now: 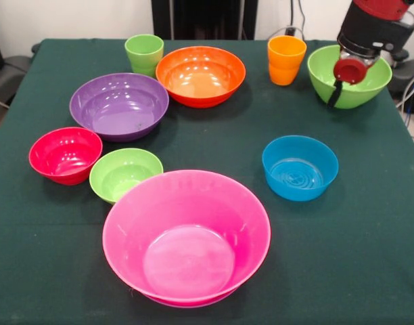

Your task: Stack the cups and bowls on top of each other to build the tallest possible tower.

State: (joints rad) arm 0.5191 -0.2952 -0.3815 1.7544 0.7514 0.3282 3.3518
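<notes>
Nothing is stacked; every bowl and cup sits alone on the dark green cloth-covered desk (369, 271). A huge glossy pink plastic bowl (187, 237) fills the lower centre. Touching its upper left rim is a small lime green bowl (125, 175), with a small red bowl (65, 154) beside that. Above them lies a wide purple bowl (119, 105), then a large orange bowl (201, 76). A light green tumbler (144, 54) and an orange tumbler (286, 59) stand upright along the top. A small blue bowl (300, 167) sits centre right. At the upper right, the red and black robot hand (342, 84) hangs over a large lime green bowl (373, 84); whether it is spread or pressed together cannot be told.
</notes>
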